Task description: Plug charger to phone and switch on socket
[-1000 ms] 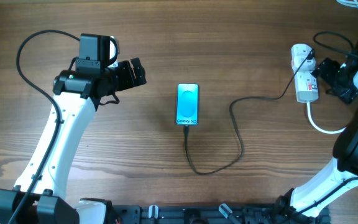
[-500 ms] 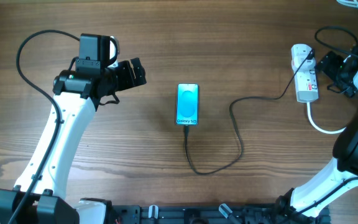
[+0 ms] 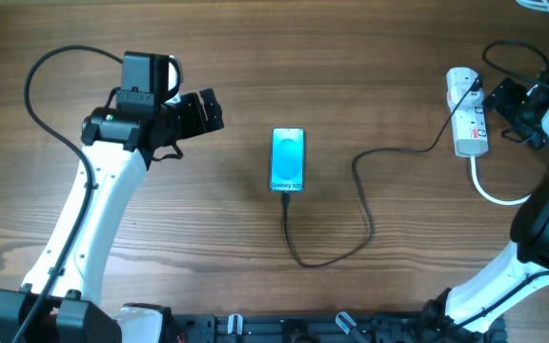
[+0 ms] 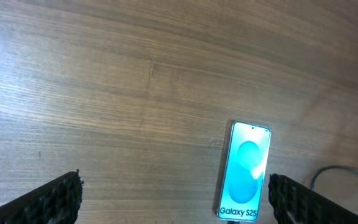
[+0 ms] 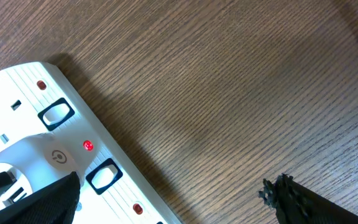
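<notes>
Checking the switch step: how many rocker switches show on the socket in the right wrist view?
2. One switch sits toward the socket's upper-left end, the other lower right. More may lie outside the frame.

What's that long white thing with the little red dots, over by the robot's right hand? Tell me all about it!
That is the socket, a long white plastic power strip lying flat near the right edge of the wooden table. It has white rocker switches with small red lamps beside them; one lamp glows bright. The thin black charger cable runs to it, and a thick white cord curls away from its near end. The open right gripper hovers close by.
</notes>
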You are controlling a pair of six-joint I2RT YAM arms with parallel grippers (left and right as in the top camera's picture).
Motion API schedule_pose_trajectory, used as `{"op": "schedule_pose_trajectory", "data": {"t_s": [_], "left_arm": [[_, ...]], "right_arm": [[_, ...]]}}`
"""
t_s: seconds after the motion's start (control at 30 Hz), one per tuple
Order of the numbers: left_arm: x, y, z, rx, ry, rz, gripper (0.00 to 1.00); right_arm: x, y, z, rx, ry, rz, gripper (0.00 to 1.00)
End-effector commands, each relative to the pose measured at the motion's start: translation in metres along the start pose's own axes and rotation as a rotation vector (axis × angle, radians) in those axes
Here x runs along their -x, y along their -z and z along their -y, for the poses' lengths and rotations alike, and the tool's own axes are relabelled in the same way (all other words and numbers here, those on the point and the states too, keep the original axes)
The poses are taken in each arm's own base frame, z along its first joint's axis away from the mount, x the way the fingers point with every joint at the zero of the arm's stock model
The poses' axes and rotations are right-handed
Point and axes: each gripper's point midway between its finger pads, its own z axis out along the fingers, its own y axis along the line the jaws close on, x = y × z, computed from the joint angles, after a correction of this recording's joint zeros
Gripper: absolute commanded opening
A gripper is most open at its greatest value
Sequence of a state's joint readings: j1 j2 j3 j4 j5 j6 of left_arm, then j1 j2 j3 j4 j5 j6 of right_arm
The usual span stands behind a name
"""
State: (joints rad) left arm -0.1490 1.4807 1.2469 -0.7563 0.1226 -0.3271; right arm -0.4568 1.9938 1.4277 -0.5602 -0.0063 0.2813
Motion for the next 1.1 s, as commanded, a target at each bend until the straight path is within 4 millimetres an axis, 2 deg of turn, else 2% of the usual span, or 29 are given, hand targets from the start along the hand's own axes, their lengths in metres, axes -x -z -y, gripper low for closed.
{"op": "schedule_pose_trajectory", "data": {"t_s": [0.0,0.1,0.2,0.4,0.67,1.07], "left_arm": [[0.010,-0.003,0.002,-0.005,-0.017,0.065,1.00],[0.014,-0.010,0.007,-0.041,-0.034,0.134,1.00],[0.005,-0.018,0.004,-0.076,-0.044,0.204,1.00],[-0.036,-0.039,-0.017,-0.113,-0.053,0.296,1.00],[-0.090,-0.056,-0.043,-0.083,-0.045,0.225,1.00],[-0.121,-0.043,-0.055,-0.122,-0.056,0.328,1.00]], "right_arm": [[0.005,0.007,0.002,-0.011,0.018,0.024,1.00],[0.005,0.007,0.002,-0.011,0.018,0.024,1.00],[0.005,0.007,0.002,-0.011,0.018,0.024,1.00],[0.005,0.007,0.002,-0.011,0.018,0.024,1.00],[0.005,0.007,0.002,-0.011,0.018,0.024,1.00],[0.005,0.007,0.002,-0.011,0.018,0.024,1.00]]}}
